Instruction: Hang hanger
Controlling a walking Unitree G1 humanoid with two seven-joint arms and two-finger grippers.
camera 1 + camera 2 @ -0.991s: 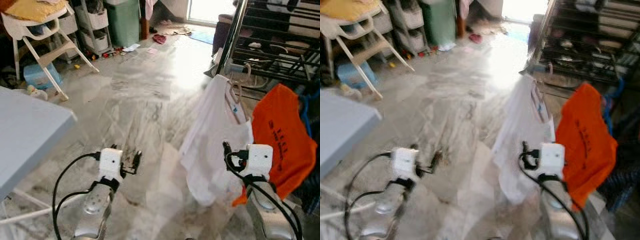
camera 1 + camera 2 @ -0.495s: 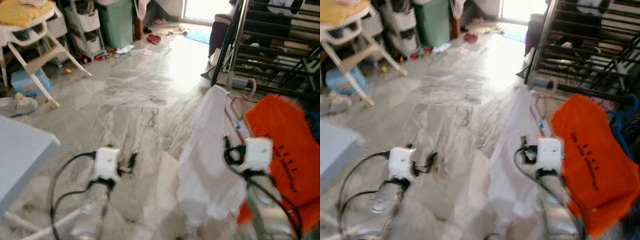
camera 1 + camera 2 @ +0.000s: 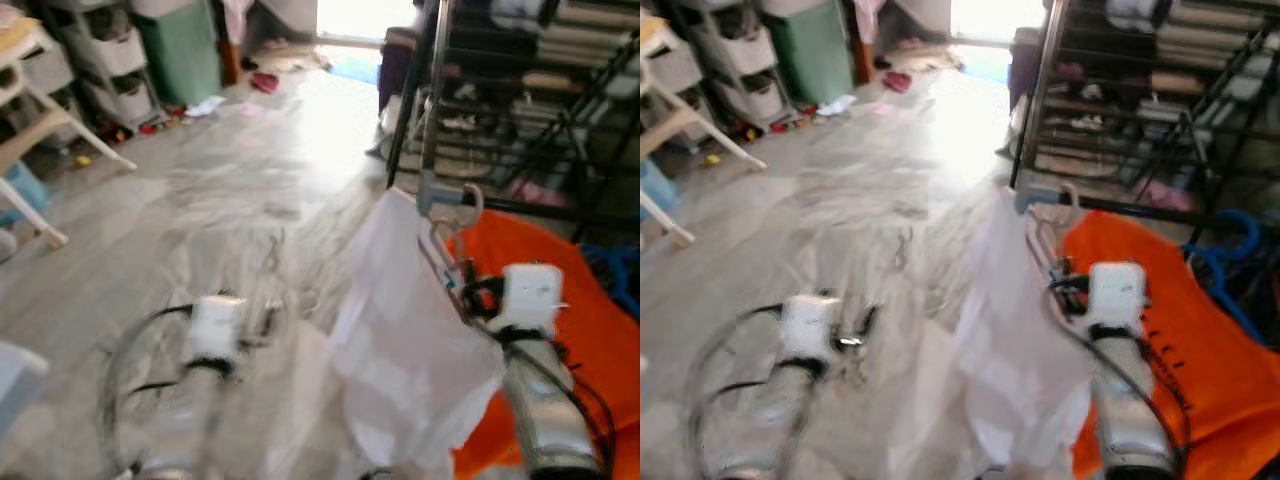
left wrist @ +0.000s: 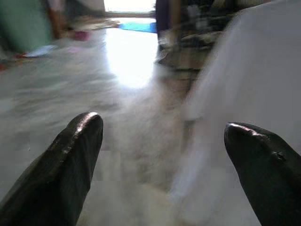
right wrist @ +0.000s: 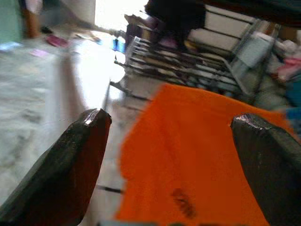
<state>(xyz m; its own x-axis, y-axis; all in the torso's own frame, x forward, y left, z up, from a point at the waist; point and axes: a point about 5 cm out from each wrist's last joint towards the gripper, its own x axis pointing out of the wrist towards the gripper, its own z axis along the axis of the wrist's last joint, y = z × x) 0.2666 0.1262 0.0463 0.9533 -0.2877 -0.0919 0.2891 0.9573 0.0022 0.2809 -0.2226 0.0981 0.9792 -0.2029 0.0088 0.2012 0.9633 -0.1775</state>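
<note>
Left eye view shows a dark drying rack (image 3: 520,110) ahead, seemingly the hanging spot. A white garment (image 3: 405,340) on its hanger (image 3: 455,205) hangs beside an orange shirt (image 3: 590,330), near the right gripper (image 5: 174,165). Both grippers' fingers stand apart; the left gripper (image 4: 164,165) holds nothing.

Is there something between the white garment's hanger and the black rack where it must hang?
Nothing visible blocks it. The hanger hook on the white garment is already on the black rack; the orange shirt hangs beside it, not between them.
</note>
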